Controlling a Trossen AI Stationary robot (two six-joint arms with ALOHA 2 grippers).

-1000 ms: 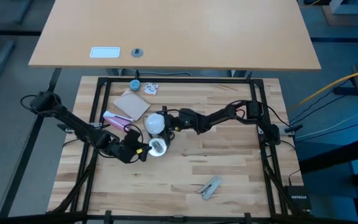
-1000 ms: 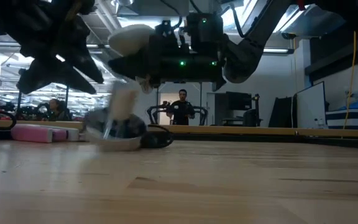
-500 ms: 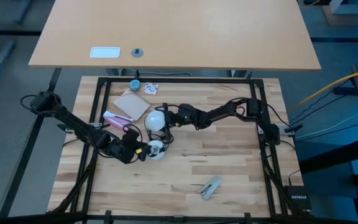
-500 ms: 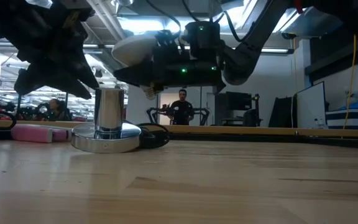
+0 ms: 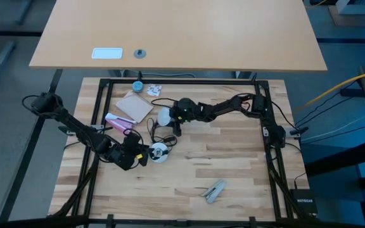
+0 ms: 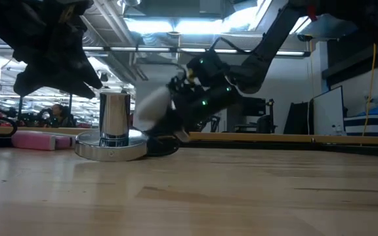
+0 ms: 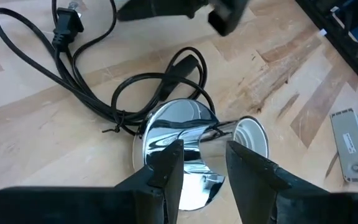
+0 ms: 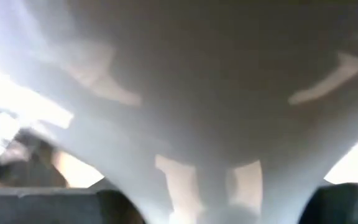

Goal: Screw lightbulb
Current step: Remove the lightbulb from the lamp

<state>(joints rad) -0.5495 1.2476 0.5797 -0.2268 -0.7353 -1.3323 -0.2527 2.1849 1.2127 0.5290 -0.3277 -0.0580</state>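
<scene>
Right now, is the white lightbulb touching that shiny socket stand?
Apart. In the low view the lightbulb, held in the right tool, sits clear of the upright socket stand.
</scene>
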